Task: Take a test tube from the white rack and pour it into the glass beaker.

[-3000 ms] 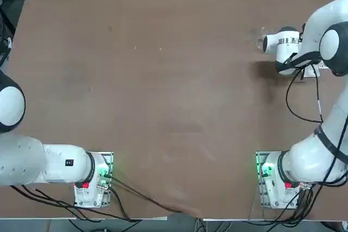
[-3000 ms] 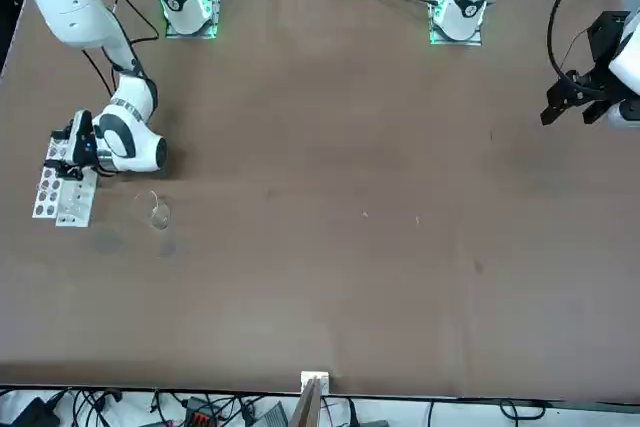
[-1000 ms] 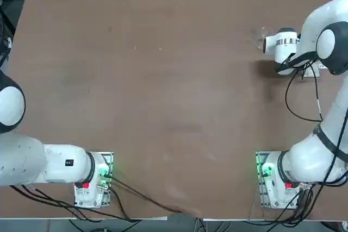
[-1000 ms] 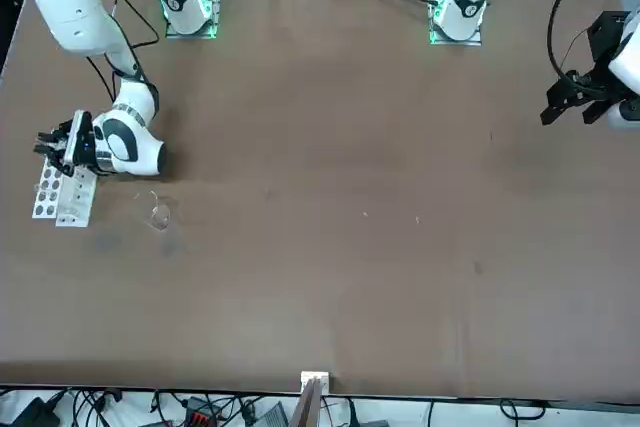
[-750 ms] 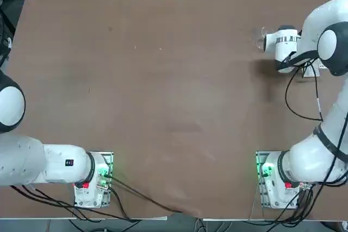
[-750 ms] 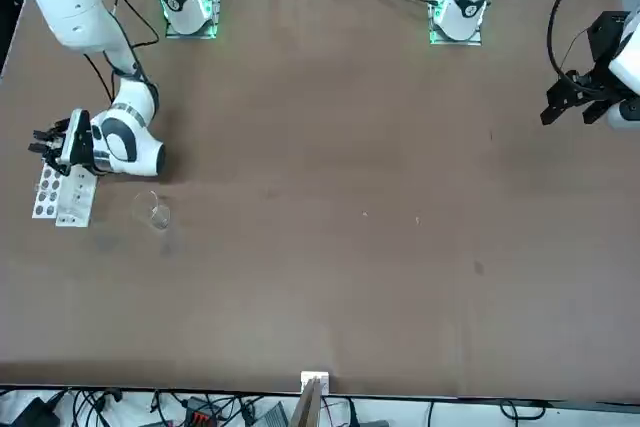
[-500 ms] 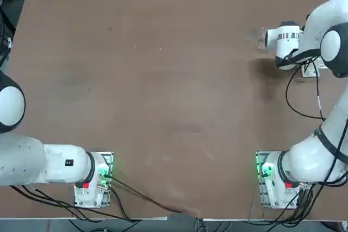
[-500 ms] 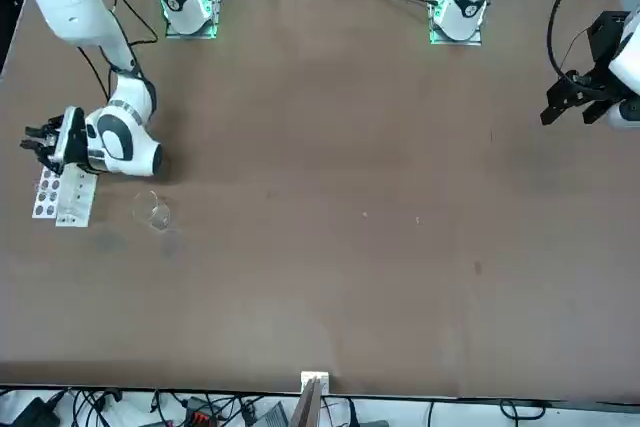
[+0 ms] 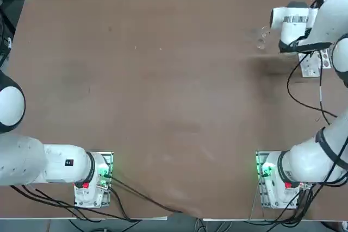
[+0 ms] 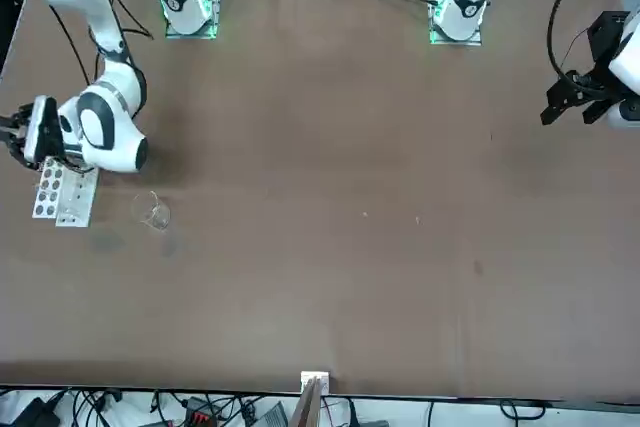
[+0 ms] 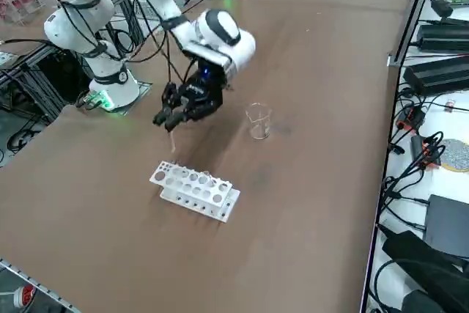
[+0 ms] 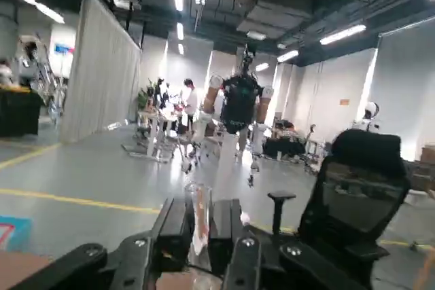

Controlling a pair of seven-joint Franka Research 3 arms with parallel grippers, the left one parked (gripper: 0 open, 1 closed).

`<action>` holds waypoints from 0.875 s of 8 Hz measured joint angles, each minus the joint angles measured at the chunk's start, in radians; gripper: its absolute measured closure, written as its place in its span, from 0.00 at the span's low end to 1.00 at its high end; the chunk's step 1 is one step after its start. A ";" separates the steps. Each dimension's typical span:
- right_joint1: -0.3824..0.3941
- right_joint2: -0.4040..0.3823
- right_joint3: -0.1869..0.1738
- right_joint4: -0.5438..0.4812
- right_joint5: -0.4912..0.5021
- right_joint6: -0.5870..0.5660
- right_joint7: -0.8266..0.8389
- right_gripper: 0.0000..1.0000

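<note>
My right gripper [image 11: 170, 119] hangs in the air above the table, just past one end of the white rack [image 11: 195, 190], and is shut on a thin clear test tube [image 11: 173, 141]. The tube's lower end pokes out below the fingers. In the wrist view the test tube [image 12: 198, 198] stands pinched between the two dark fingers of the gripper [image 12: 201, 225]. The glass beaker [image 11: 258, 121] stands upright on the brown table, apart from both rack and gripper. From the front, the gripper [image 10: 22, 137] is above the rack [image 10: 60, 194], with the beaker [image 10: 154, 212] to the side.
Cables and black power bricks [image 11: 440, 71] lie on the shelf beyond the table edge near the beaker. The right arm's base [image 10: 190, 2] stands at the table's robot side. People and equipment show far off in the wrist view.
The gripper has risen off the white rack with the test tube in its fingers, and the wrist has hardly moved sideways. Rack and beaker have stayed put.
</note>
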 joint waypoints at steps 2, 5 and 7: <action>0.113 -0.048 0.005 0.120 0.238 -0.025 -0.137 0.81; 0.241 -0.043 0.009 0.305 0.537 -0.069 -0.232 0.81; 0.284 0.020 0.009 0.380 0.701 -0.070 -0.254 0.81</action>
